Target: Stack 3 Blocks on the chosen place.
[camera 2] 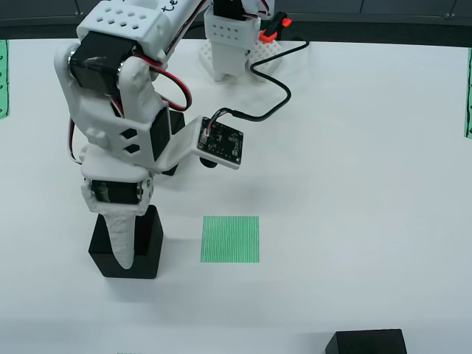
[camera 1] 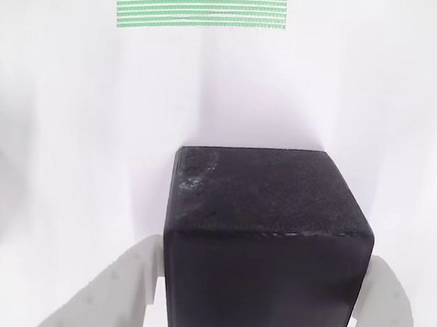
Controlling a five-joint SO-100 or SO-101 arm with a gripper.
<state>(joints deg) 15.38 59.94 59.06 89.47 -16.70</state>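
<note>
White gripper (camera 1: 255, 300) straddled a rigid, matte black block (camera 1: 261, 238); whether clamped, I cannot tell. Flat sides probably offered secure hold.

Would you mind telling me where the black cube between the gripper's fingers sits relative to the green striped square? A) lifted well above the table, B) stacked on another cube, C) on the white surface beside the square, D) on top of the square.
C: in the overhead view the black cube between the gripper fingers rests on the white surface, apart from the bare green striped square.
</note>
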